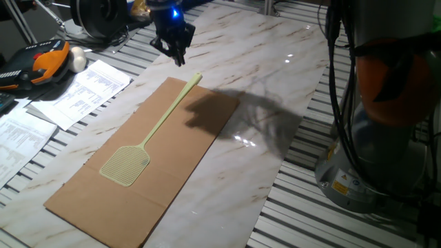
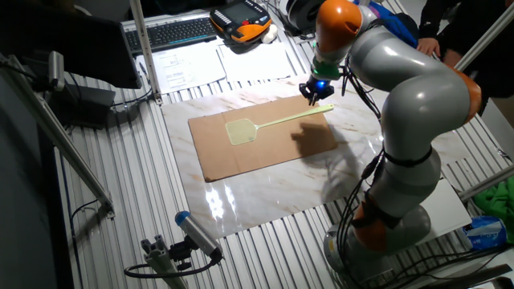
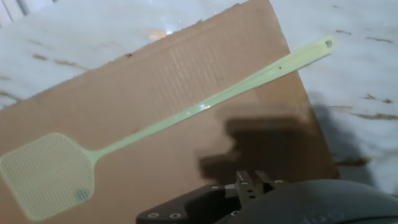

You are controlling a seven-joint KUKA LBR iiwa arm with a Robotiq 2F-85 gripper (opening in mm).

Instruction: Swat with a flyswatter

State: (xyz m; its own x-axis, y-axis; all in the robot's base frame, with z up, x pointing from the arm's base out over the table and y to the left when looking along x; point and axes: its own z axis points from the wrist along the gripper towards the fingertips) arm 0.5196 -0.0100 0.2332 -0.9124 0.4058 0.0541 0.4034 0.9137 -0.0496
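The pale yellow-green flyswatter [image 1: 155,129] lies flat on a brown cardboard sheet [image 1: 186,148], its mesh head toward the near left and its handle end toward the far right. It also shows in the other fixed view [image 2: 277,122] and in the hand view [image 3: 205,107]. My gripper [image 1: 179,59] hangs high above the handle, short of its tip, apart from it. Its fingers look shut together and hold nothing. The gripper also shows in the other fixed view [image 2: 313,98] and in the hand view [image 3: 250,183].
The cardboard lies on a marble slab [image 1: 275,76]. Printed papers [image 1: 76,93] and an orange-black pendant [image 1: 41,62] lie at the far left. The arm's base [image 1: 372,158] stands at the right. A keyboard [image 2: 173,32] sits behind the slab.
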